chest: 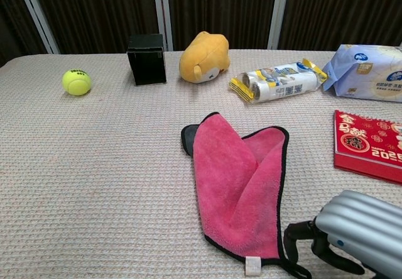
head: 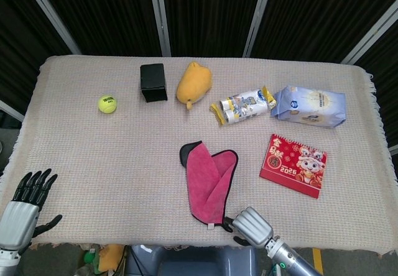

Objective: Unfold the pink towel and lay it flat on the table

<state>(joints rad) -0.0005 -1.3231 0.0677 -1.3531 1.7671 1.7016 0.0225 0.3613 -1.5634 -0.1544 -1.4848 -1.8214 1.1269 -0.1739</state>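
Head view: the towel [head: 210,186] lies folded near the middle of the tabletop [head: 93,158], toward the near edge, its pink side up and a dark flap showing at its far left corner. The right hand [head: 247,225] sits at the near edge just beside the towel's near right corner; its dark fingers [head: 228,224] reach toward that corner, but whether they touch or pinch it I cannot tell. The left hand [head: 26,206] hovers over the near left corner of the tabletop, well apart from the towel, fingers spread and holding nothing. Along the far side, left to right, lie a ball [head: 107,104], a black box [head: 153,82], a yellow plush [head: 193,83], a snack pack [head: 244,105] and a blue pouch [head: 310,106]. A red calendar [head: 293,165] lies to the right of the towel.

Chest view: the towel [chest: 239,188] is doubled over on itself, with black trim along its edges and a white tag at the near corner. The right hand [chest: 357,229] fills the lower right; its fingers [chest: 299,235] curl down right at the trim of the towel's near right corner, set narrowly, and contact is unclear. The ball [chest: 76,82], box [chest: 146,59], plush [chest: 203,57], snack pack [chest: 278,81], pouch [chest: 367,63] and calendar [chest: 370,143] stand beyond, apart from the towel.
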